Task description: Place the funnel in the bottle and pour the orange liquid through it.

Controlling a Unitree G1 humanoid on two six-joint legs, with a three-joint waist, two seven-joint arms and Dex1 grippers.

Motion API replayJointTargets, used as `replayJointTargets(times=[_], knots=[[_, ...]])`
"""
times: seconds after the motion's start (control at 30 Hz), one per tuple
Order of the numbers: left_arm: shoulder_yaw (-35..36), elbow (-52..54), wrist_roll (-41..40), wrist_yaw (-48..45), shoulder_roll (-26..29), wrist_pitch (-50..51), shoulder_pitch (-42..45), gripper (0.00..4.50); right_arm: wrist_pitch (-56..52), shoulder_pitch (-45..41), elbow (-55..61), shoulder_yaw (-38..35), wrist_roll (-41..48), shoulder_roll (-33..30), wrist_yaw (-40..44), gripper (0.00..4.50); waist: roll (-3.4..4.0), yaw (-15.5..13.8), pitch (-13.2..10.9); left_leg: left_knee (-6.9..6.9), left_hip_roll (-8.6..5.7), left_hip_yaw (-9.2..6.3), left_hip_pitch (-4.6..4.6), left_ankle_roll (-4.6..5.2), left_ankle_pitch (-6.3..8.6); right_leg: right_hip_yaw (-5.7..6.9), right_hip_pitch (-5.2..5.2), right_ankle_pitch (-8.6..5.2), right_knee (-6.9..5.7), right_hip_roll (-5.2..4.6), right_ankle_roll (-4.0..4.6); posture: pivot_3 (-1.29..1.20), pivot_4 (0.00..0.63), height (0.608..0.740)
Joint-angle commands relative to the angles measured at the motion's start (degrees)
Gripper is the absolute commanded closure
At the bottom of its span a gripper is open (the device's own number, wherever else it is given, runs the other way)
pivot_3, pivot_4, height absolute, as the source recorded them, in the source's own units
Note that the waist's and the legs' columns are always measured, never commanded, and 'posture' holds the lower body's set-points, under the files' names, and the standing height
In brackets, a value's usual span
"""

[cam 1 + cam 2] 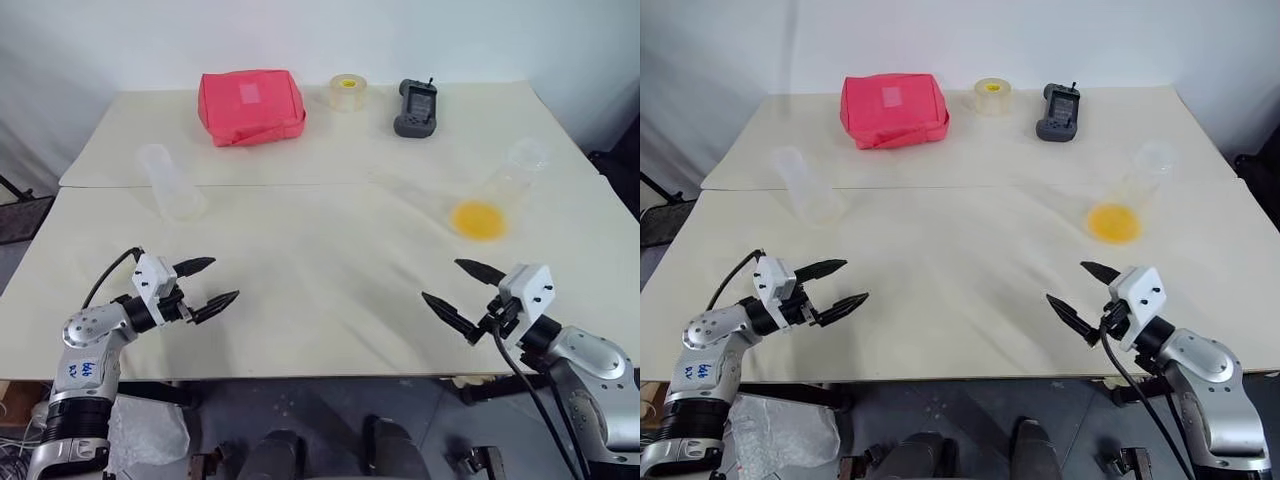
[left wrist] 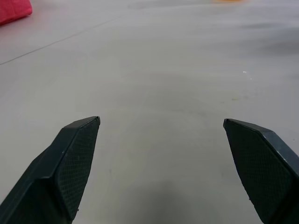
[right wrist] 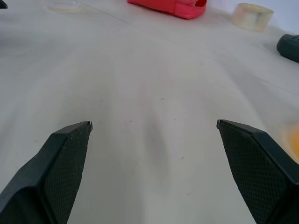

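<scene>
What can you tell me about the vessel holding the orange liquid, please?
The flask is colourless, see-through, glass-like, with a wide base narrowing to an open round mouth. It stands on the white table on the robot's right side, in front of the black handheld device. A shallow pool of orange liquid sits at its base. Nothing else touches it; the open right gripper hovers nearer the robot, apart.
</scene>
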State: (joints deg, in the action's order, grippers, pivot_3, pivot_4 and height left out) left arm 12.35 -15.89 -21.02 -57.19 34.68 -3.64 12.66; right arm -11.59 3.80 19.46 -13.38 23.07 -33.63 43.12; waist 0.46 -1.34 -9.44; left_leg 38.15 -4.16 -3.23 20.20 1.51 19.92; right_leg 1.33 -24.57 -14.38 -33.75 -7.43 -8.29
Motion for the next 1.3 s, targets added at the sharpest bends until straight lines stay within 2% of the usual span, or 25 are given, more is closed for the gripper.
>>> replayJointTargets(times=[0.03,0.17,0.47,0.67,0.77,0.87,0.97,1.1,1.3], knots=[[0.5,2.1,-1.0,0.5,-0.2,0.3,0.7,0.00,0.5,0.3,1.4,0.2,0.1,0.4,-0.6,0.02,0.00,0.0,0.0,0.00,0.00,0.00,0.00,0.00,0.00,0.00,0.00,0.00,0.00,0.00,0.00,0.00,0.150,0.740],[0.2,3.8,-1.7,1.7,-0.7,3.8,0.6,0.00,0.6,0.3,1.4,0.6,0.1,0.6,-1.0,0.02,0.00,0.0,0.0,0.00,0.00,0.00,0.00,0.00,0.00,-0.01,0.00,0.00,0.00,0.00,0.00,0.00,0.150,0.740],[1.2,8.0,-0.8,5.4,-1.4,3.6,0.1,0.00,0.1,-2.2,0.7,1.9,0.8,0.7,-0.5,0.02,-0.01,0.0,0.0,0.00,0.01,0.00,0.00,0.00,0.00,0.00,-0.01,0.01,-0.01,0.01,-0.01,0.00,0.150,0.740],[8.6,15.6,-1.9,14.5,-0.2,7.7,-4.3,0.00,-1.5,-6.0,0.2,2.2,3.0,0.1,1.2,0.02,-0.03,0.3,0.0,-0.01,0.06,0.00,0.00,-0.03,0.01,-0.01,-0.02,0.01,-0.02,0.04,-0.01,0.00,0.150,0.740],[14.9,21.4,-3.2,21.6,0.3,13.6,-8.2,0.00,-4.9,-9.8,1.4,2.4,7.6,0.0,3.0,0.02,-0.09,0.8,-0.1,-0.01,0.11,0.00,0.01,-0.06,0.03,-0.04,-0.04,0.01,-0.01,0.05,-0.01,0.00,0.150,0.740],[18.1,22.9,-3.2,28.9,-0.5,18.1,-7.5,0.00,-7.2,-12.3,2.6,2.7,11.6,0.1,4.7,0.02,-0.15,0.3,-0.1,0.00,0.13,-0.04,0.00,-0.08,0.04,-0.04,-0.02,0.00,0.00,0.05,-0.01,0.00,0.150,0.740],[17.8,19.4,-1.0,34.3,-0.8,19.2,-3.1,0.00,-8.5,-13.9,3.3,4.2,13.5,-1.4,8.3,0.02,-0.27,-0.4,-0.2,0.07,0.05,-0.16,0.01,-0.09,0.02,0.03,0.01,0.00,0.10,0.04,-0.01,0.00,0.150,0.740],[13.8,12.2,2.4,38.0,-1.4,17.4,5.9,0.00,-7.7,-16.6,1.4,4.7,12.1,-1.3,8.4,0.02,-0.43,-0.8,-0.2,0.11,-0.06,-0.22,0.03,-0.07,0.01,0.08,0.05,0.01,-0.01,0.00,-0.01,0.00,0.150,0.740],[7.7,-7.0,9.0,40.0,-1.3,10.4,20.5,0.00,-6.4,-16.1,1.5,6.0,10.3,-0.4,8.3,0.02,-0.52,-0.2,-0.2,0.09,-0.04,-0.22,0.07,-0.08,0.00,0.31,-0.01,0.05,-0.11,0.03,-0.09,0.00,0.150,0.740]])
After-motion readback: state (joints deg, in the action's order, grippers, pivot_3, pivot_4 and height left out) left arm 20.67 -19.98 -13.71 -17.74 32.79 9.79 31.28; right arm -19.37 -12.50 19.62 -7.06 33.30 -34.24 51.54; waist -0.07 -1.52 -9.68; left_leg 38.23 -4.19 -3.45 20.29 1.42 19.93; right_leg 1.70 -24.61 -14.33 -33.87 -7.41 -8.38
